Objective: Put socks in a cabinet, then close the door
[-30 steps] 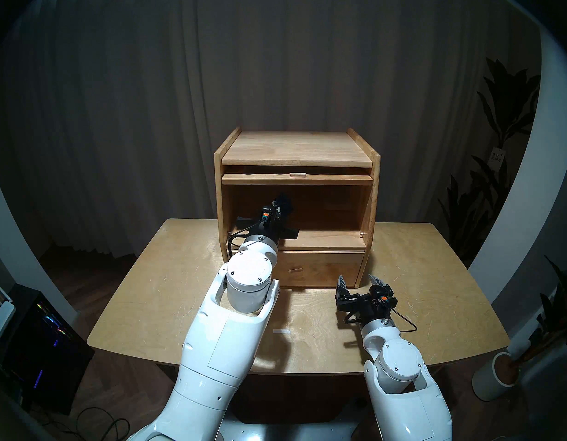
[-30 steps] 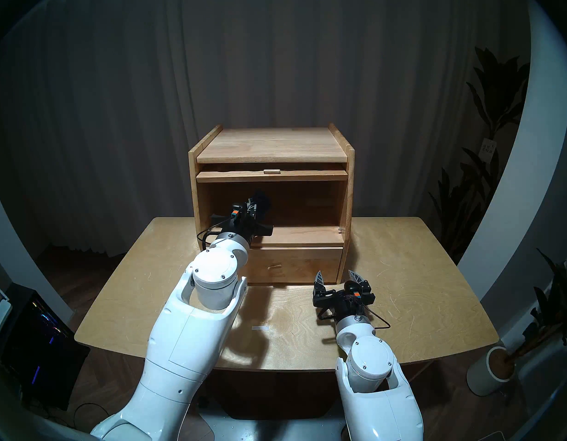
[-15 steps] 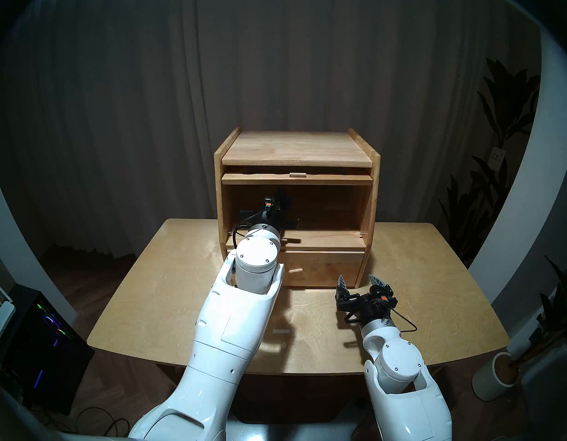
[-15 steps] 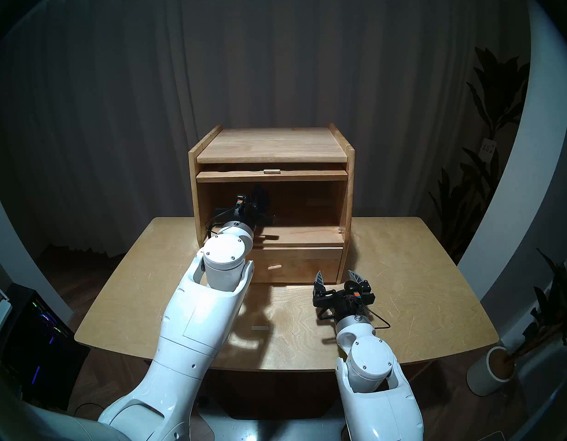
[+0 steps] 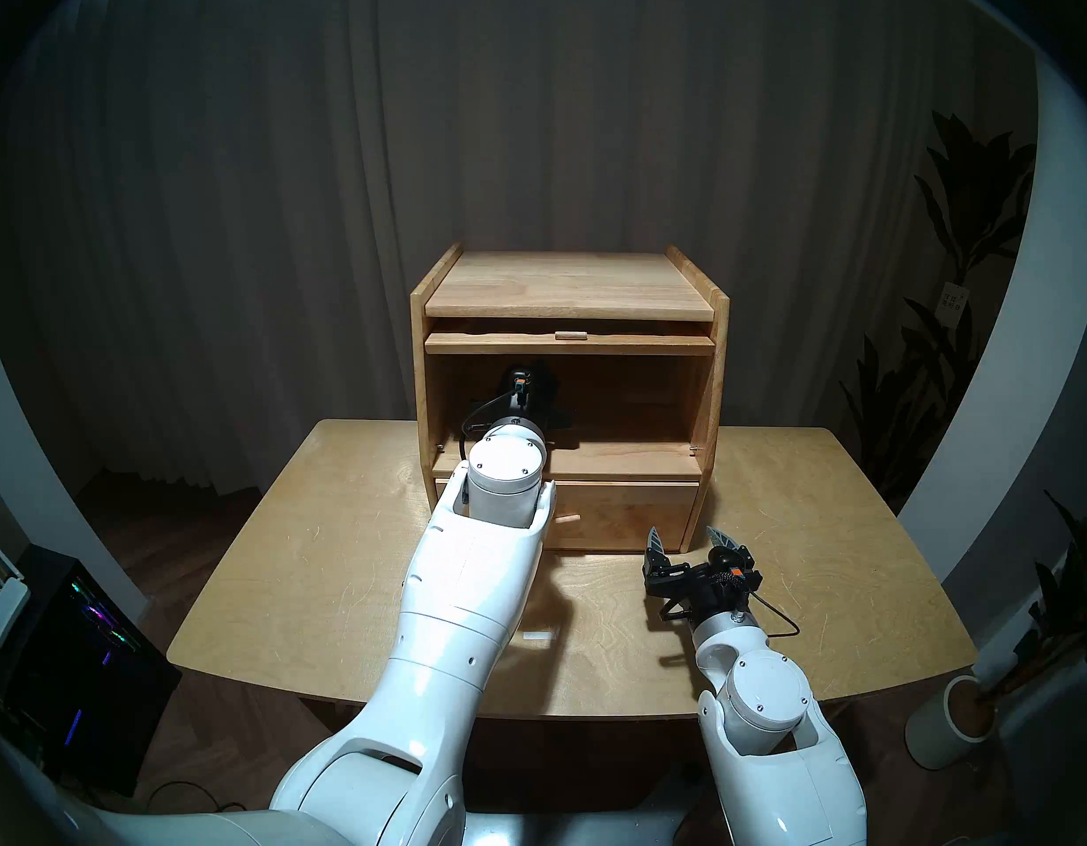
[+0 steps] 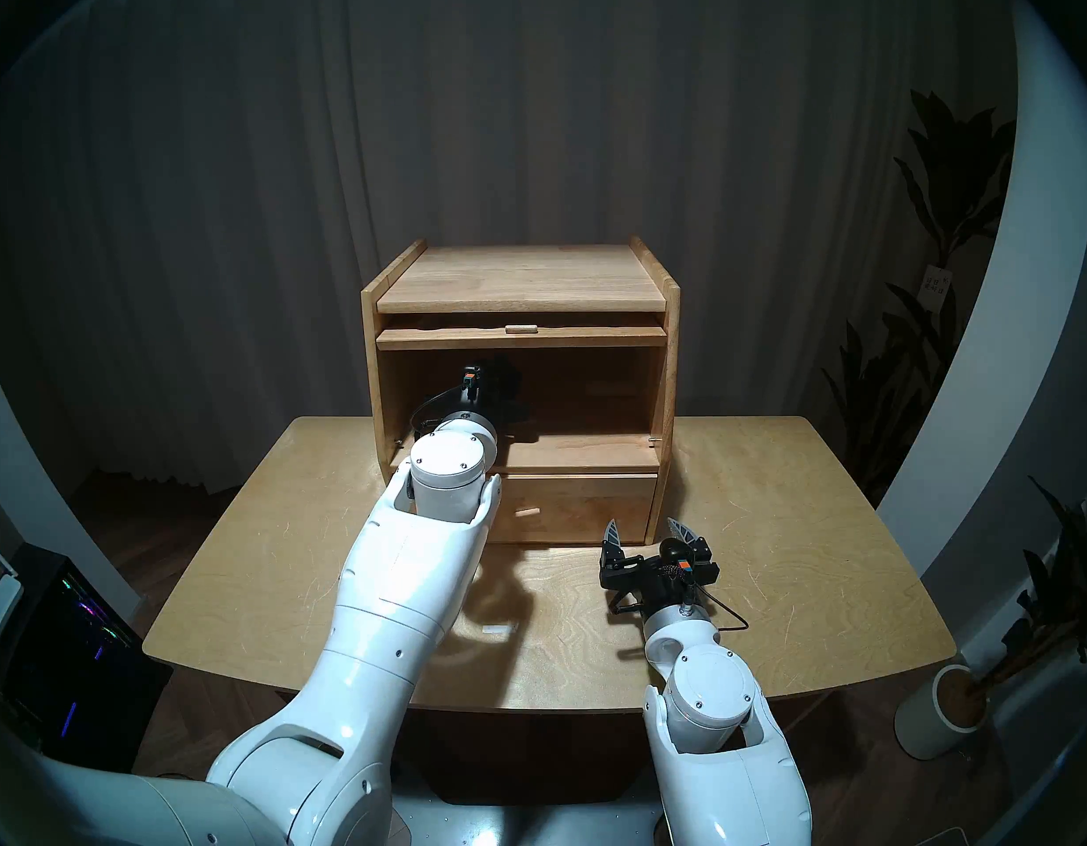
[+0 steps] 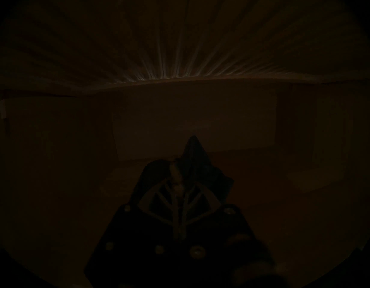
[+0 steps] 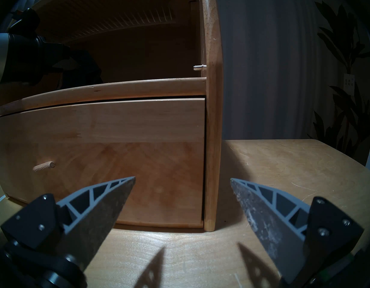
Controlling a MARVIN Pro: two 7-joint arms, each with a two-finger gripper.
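The left claw (image 7: 181, 190) is clamped tight on the socks (image 7: 195, 158), already inside the cabinet (image 5: 568, 277)'s upper compartment, bundle poking out ahead toward the back wall. The right claw (image 8: 183, 200) sits wide and empty over the table (image 5: 803, 521), by the drawer. The head view hides the socks behind the wrist; the dark left wrist view shows them. The door (image 5: 568, 343) is still slid up top.

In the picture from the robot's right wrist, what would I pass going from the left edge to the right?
The left arm reaching into the cabinet, then the drawer's peg knob, the metal pin in the cabinet's side wall, the cabinet's side post, the curtain, the plant.
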